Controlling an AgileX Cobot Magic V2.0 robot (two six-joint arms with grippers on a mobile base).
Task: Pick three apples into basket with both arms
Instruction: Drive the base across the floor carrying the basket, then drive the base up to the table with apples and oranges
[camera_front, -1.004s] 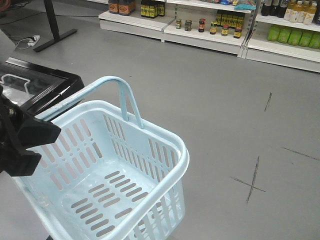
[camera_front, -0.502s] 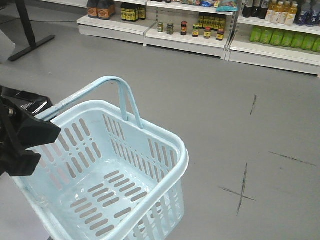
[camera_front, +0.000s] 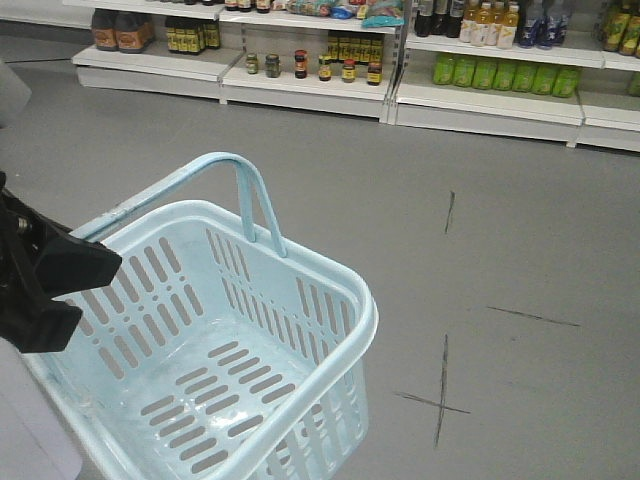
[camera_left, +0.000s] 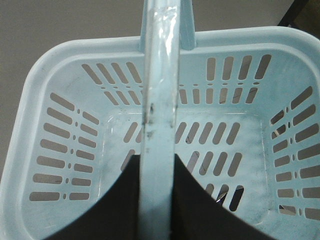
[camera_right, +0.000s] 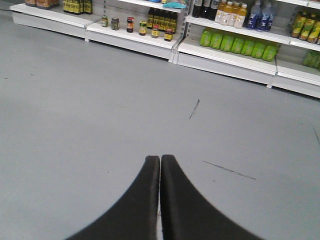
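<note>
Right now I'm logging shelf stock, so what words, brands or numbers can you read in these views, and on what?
No text can be read in any view.
Labels on the shelf jars and the green bottles: too small and blurred to read.
The basket: no print shows.

Shelves, floor cross slid leftward — black cabinet gone from view.

The grey floor has thin black lines drawn on it. White shelves stand at its far side, holding jars and green bottles.
</note>
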